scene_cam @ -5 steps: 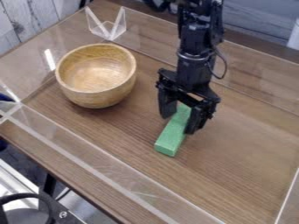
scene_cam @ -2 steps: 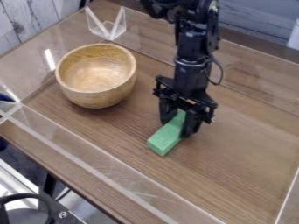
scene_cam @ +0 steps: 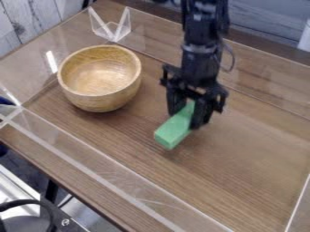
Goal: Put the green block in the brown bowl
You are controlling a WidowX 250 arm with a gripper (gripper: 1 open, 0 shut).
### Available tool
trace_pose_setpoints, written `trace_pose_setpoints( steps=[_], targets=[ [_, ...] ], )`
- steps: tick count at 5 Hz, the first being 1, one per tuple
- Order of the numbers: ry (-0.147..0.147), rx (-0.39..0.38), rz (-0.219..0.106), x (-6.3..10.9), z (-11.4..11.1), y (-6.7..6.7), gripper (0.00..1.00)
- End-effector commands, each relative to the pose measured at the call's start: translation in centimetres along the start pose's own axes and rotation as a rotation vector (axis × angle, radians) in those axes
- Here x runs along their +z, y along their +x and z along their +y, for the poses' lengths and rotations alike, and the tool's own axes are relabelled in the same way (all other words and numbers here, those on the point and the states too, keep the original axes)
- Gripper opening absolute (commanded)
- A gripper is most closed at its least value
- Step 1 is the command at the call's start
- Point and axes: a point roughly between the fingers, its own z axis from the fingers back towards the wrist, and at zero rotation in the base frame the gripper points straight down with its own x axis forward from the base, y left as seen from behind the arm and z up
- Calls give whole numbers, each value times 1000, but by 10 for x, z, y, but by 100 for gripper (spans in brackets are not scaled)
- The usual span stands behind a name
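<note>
- No readable text, label, brand, number or sign found anywhere in the view.
- Green block (scene_cam: 177, 130): plain faces, unmarked.
- Brown bowl (scene_cam: 100, 78): bare wood grain only.
- Bench (scene_cam: 242, 172): wood pattern, nothing printed.

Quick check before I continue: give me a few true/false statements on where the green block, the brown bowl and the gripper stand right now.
1. The gripper is closed on one end of the green block. True.
2. The green block already lies inside the brown bowl. False: it hangs tilted from the gripper, to the right of the bowl in the camera view.
3. The brown bowl holds nothing. True.
4. The bowl is tipped on its side. False: it sits upright on the wooden table.
5. The gripper points down at the table. True.
</note>
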Motion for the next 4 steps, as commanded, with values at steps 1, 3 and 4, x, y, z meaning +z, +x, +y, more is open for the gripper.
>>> trace_pose_setpoints(
  steps=[1, 3, 4],
  targets=[
    [12, 41, -127, 55, 16, 6, 0],
    [20, 166, -166, 90, 94, 5, 0],
    [22, 206, -177, 103, 122, 4, 0]
  ],
)
